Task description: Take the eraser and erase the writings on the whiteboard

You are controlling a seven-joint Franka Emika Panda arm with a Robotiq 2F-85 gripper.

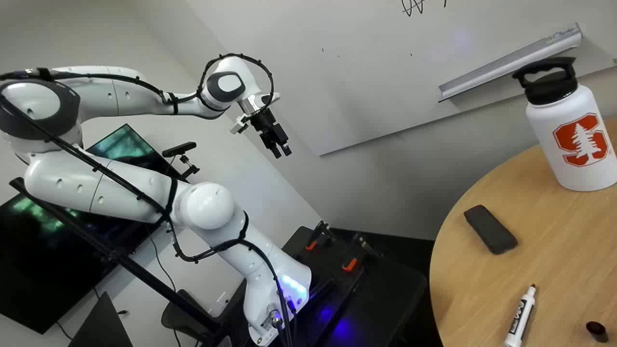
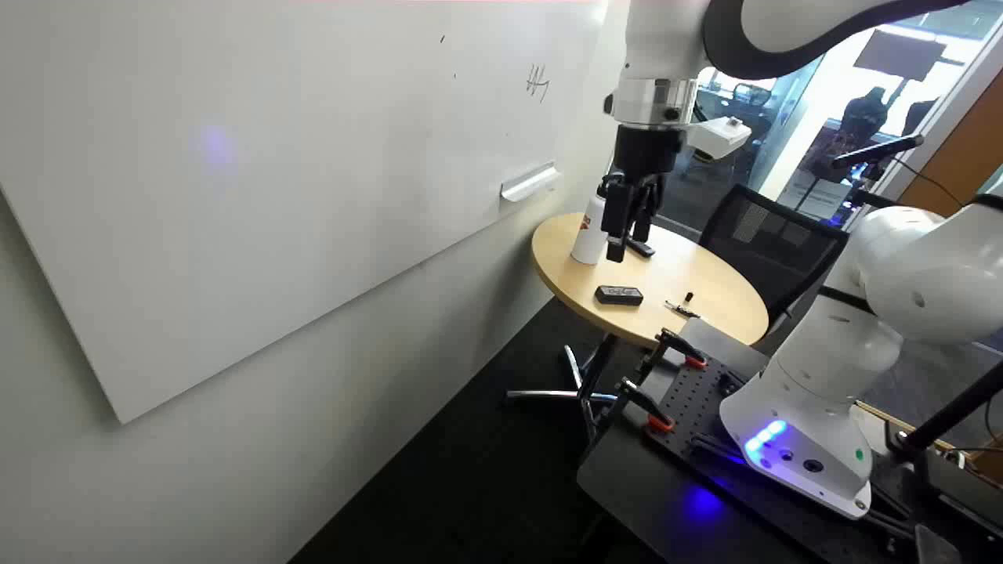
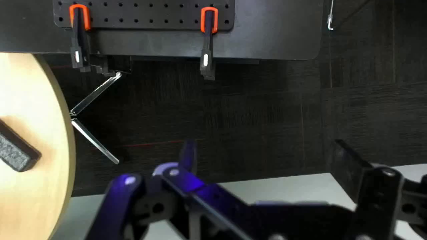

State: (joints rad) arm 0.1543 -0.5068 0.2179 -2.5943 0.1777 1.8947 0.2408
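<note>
The eraser [image 1: 490, 229] is a dark flat block lying on the round wooden table. It also shows in an exterior view [image 2: 619, 295] and, partly cut off, at the left of the wrist view [image 3: 16, 150]. The whiteboard [image 2: 274, 196] covers the wall and also shows in an exterior view [image 1: 337, 91]. The writings [image 2: 537, 82] are thin black strokes near its far end. They are partly cut off at the top of an exterior view [image 1: 413, 6]. My gripper [image 1: 283, 150] is open and empty, in the air, apart from eraser and board. Its spread fingers show in the wrist view [image 3: 264, 145].
The round table [image 1: 458, 289] also bears a white bottle [image 1: 573, 135], a marker [image 1: 521, 315] and its black cap [image 1: 597, 331]. A metal ledge [image 1: 511, 62] juts from the board. Orange clamps [image 3: 209, 20] stand on the robot's black base table [image 3: 267, 43]. A chair [image 2: 772, 251] stands behind.
</note>
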